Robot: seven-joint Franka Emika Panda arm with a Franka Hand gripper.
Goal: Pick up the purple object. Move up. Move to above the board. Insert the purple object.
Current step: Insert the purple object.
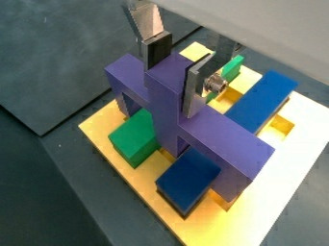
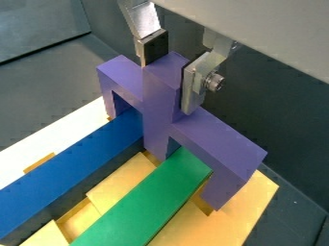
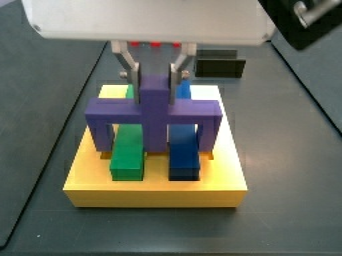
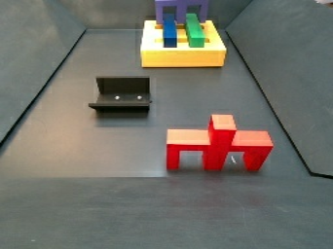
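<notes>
The pincer clamps the purple object by its post — its long bar crossing the board at frame centre.

Tool above frame edge

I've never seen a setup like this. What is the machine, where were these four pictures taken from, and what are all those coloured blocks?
It is a robot arm ending in a two-finger tool. Two cameras ride on its wrist and look down at the flat silver fingers; two more stand beside the table.

The fingers are closed on the central post of the purple object, a bridge-shaped block. It straddles a green bar and a blue bar on the yellow board, its legs at the board's surface.

A side view from farther away shows the same board at the far end, a red piece standing up nearer the camera, and a dark L-shaped fixture on the floor, part of the rig.
</notes>
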